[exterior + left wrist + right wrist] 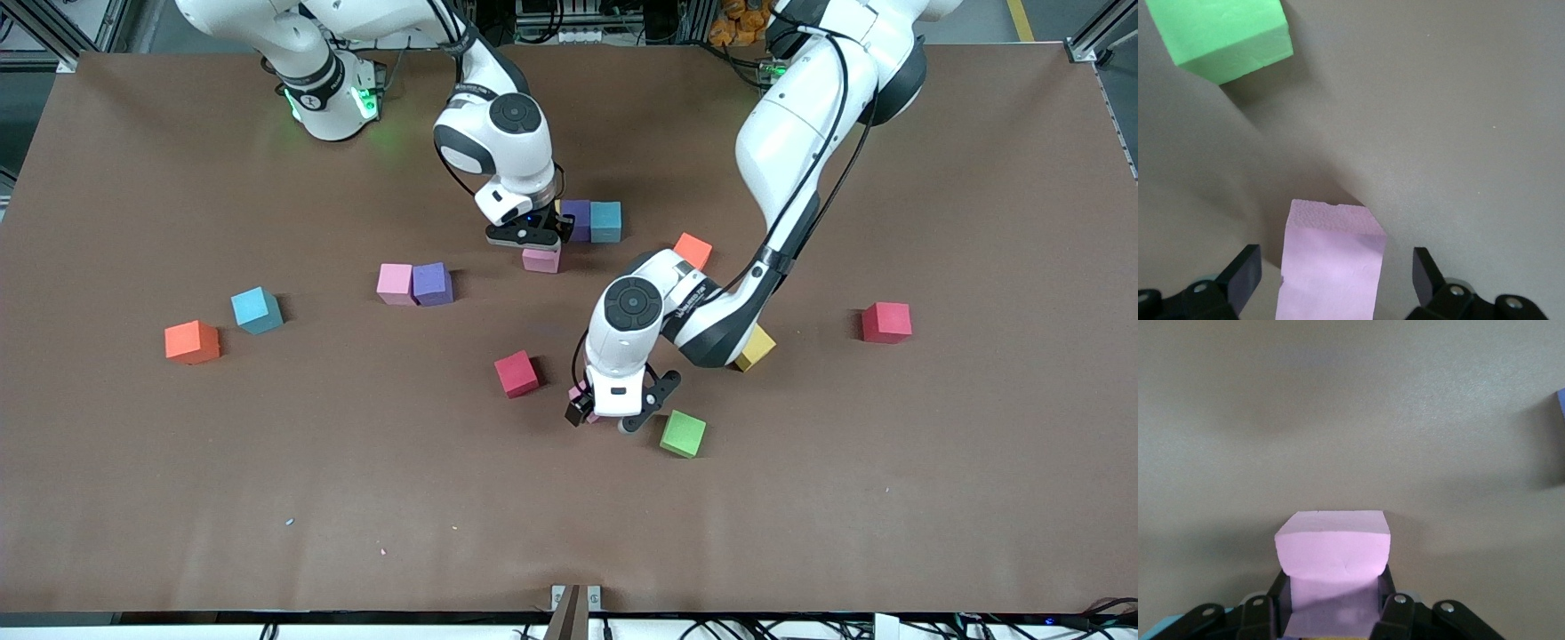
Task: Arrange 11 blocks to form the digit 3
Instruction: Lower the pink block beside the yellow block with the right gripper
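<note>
Brown matte table carries scattered cubes.

No legible text — none anywhere except on the left arm

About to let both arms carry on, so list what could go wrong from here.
1. The right gripper, shut on a pink block, is beside the purple block and teal block; lowering it could nudge that pair.
2. The open left gripper straddles another pink block, which sits off-centre and may twist on closing.
3. The green block lies close enough to get bumped.
</note>
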